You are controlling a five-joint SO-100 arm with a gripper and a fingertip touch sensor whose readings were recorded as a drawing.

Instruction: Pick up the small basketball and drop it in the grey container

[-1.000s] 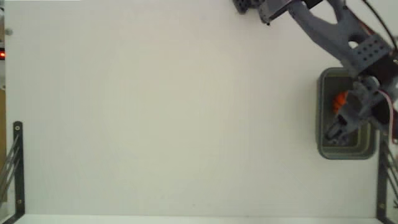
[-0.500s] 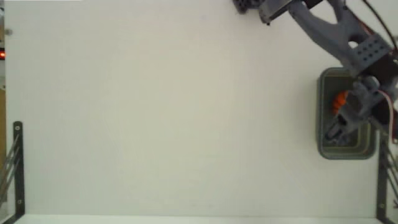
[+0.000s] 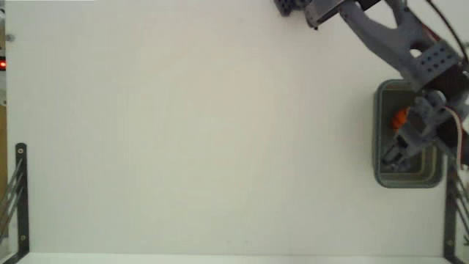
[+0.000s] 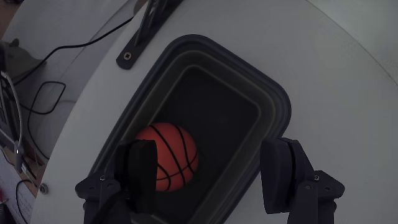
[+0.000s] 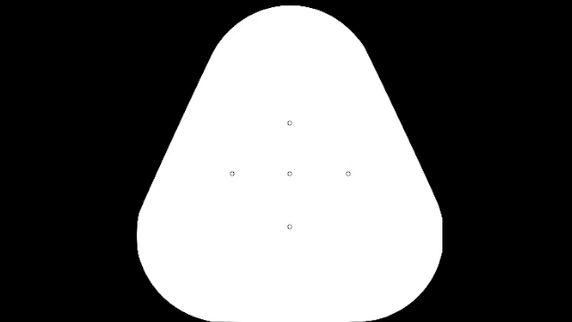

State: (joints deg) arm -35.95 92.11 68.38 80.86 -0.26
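The small basketball (image 4: 166, 155) is orange with black seams and lies on the floor of the grey container (image 4: 273, 102), free of the fingers. My gripper (image 4: 212, 152) hangs open just above the container, the ball showing beside its left finger (image 4: 138, 171) in the wrist view. In the fixed view the container (image 3: 380, 139) stands at the table's right edge. There the gripper (image 3: 396, 154) and wrist cover much of it, and only a sliver of the ball (image 3: 399, 117) shows.
Black metal brackets stand at the table's lower left (image 3: 20, 198) and lower right (image 3: 450, 213). The arm's base (image 3: 293, 7) sits at the top edge. Cables (image 4: 43, 93) lie beyond the table's rim in the wrist view. The white table (image 3: 205, 132) spreads left of the container.
The gripper has shifted only slightly over the container. The ball stays inside the container.
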